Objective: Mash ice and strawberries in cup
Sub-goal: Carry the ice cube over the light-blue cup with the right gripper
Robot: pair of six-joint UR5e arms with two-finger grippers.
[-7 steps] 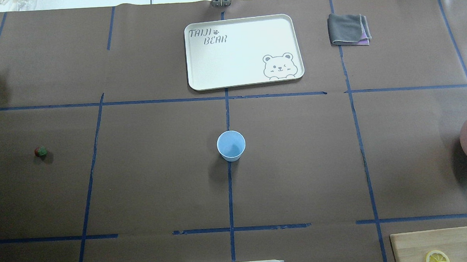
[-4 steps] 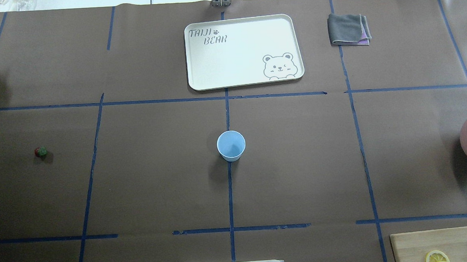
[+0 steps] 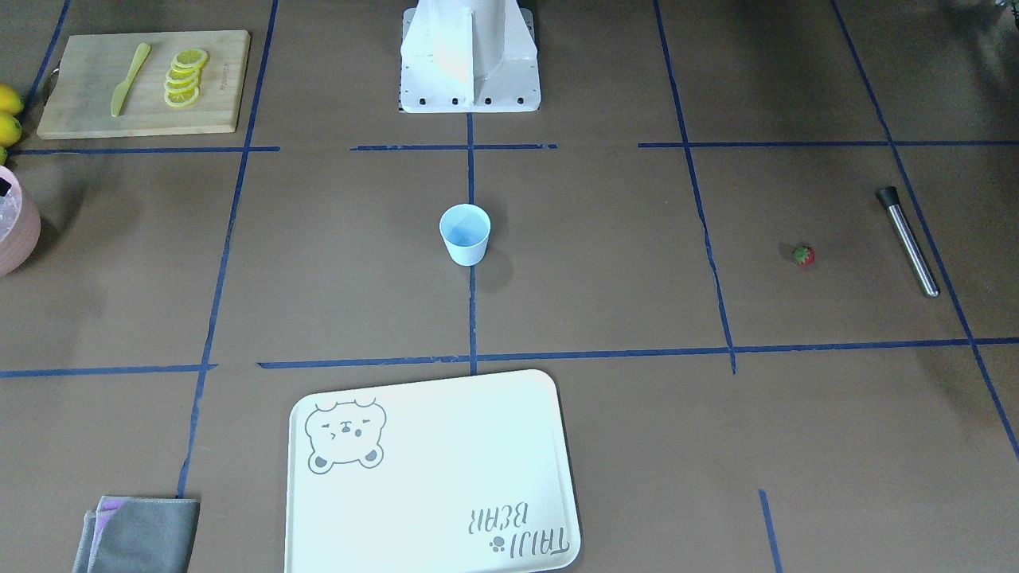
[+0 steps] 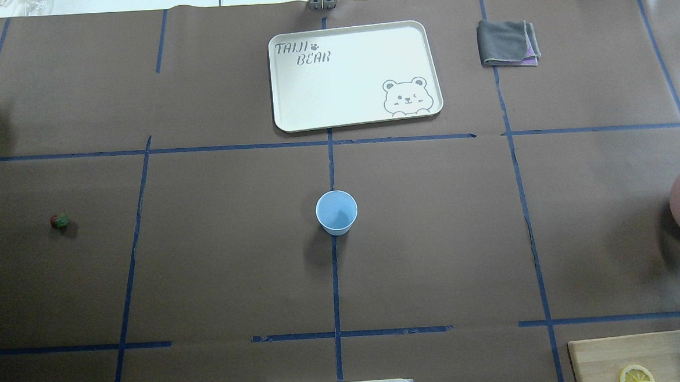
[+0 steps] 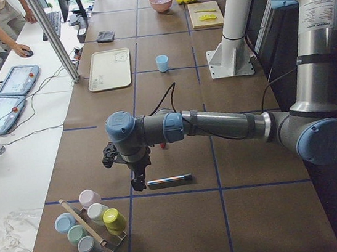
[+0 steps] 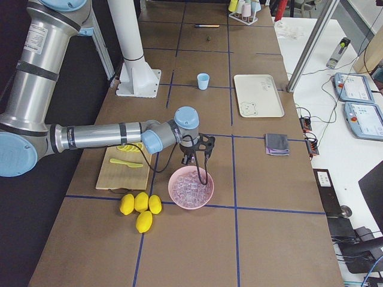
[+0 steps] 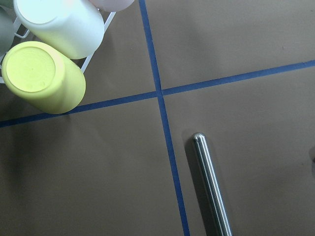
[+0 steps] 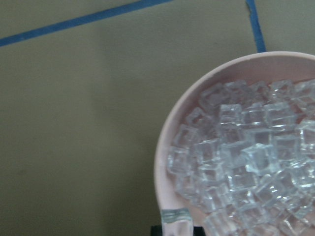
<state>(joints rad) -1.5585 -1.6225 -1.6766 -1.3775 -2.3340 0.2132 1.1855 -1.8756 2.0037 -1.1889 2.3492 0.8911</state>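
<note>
Right gripper (image 6: pixel 201 172) hangs over the pink bowl (image 8: pixel 161 169), tips well above the heap of ice (image 8: pixel 246 162) that fills it. One fingertip (image 8: pixel 176 222) pokes in at the wrist view's bottom edge, and the fingers stand a little apart, most likely with a cube between them. At the far end of the table, the left gripper (image 5: pixel 137 181) hovers well above the steel rod (image 7: pixel 211 184), which lies flat near a rack of coloured cups (image 5: pixel 88 226) (the fingers are too small in the side view to judge, so no call there). The blue cup (image 4: pixel 336 212) stands upright mid-table, on the blue tape line. The strawberry (image 4: pixel 59 221) lies on the table, well off toward the robot's left, near the rod.
</note>
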